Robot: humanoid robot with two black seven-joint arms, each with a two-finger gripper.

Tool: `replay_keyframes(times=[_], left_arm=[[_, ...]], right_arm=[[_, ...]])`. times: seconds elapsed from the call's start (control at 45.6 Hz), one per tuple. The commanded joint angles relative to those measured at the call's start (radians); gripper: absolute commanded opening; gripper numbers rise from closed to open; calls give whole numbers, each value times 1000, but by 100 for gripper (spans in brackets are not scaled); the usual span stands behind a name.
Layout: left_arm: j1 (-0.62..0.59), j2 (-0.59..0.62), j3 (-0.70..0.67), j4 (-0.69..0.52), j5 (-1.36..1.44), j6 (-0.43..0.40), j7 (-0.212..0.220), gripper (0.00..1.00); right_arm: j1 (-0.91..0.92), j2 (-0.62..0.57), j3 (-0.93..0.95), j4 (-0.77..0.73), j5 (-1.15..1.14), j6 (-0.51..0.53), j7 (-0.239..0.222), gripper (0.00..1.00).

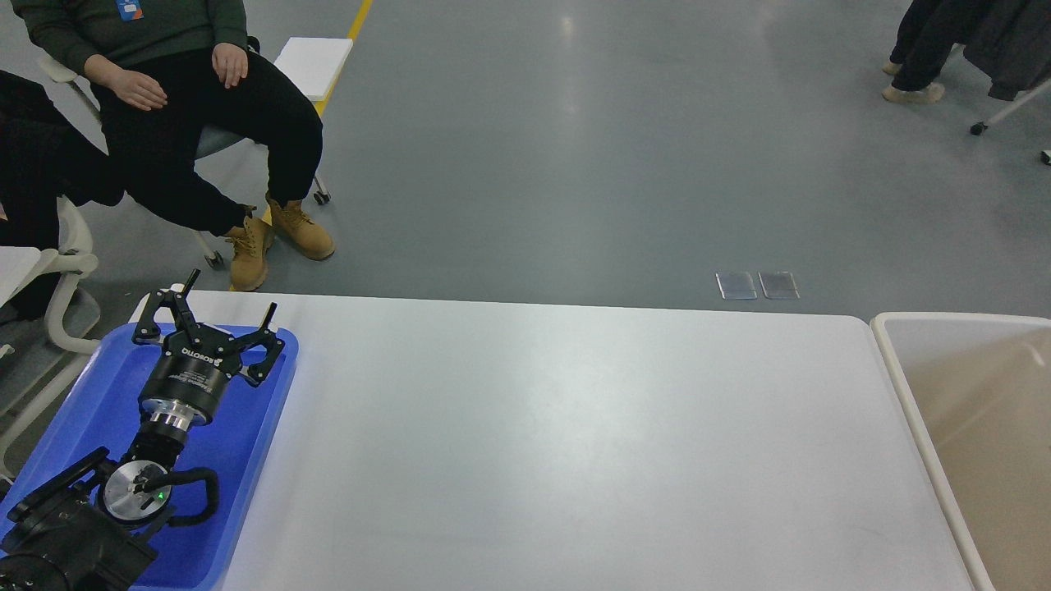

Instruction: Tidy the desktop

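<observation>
While the left end effector (pixel 230 316) hangs over the far end of the blue tray (pixel 90 410), its 2 fingers are spread wide, gripping nothing. White tabletop (pixel 575 443) spans the view (tray at its left edge, beige bin (pixel 969 427) just beside its right edge).
</observation>
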Motion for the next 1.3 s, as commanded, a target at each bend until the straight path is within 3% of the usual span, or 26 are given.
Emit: replay_keyframes(times=[0.0, 0.044, 0.11, 0.263, 0.637, 0.834, 1.054, 1.273], left_arm=[[0, 0, 0, 0, 0, 0, 0, 99], [0, 0, 0, 0, 0, 0, 0, 99], [0, 0, 0, 0, 0, 0, 0, 99], [0, 0, 0, 0, 0, 0, 0, 99], [0, 0, 0, 0, 0, 0, 0, 99], [0, 0, 0, 0, 0, 0, 0, 99], [0, 0, 0, 0, 0, 0, 0, 99], [0, 0, 0, 0, 0, 0, 0, 99]], right_arm=[[-66, 35, 13, -10, 17, -44, -2, 2], [-66, 36, 13, -8, 22, -45, -2, 26], [-68, 36, 13, -7, 22, -44, -2, 73], [-68, 35, 13, -2, 23, -41, -2, 97], [-40, 4, -4, 9, 22, -24, -1, 99], [87, -54, 24, 61, 25, -27, -1, 99], [237, -123, 382, 133, 89, -36, -1, 100], [409, -111, 478, 115, 92, -44, -1, 100]])
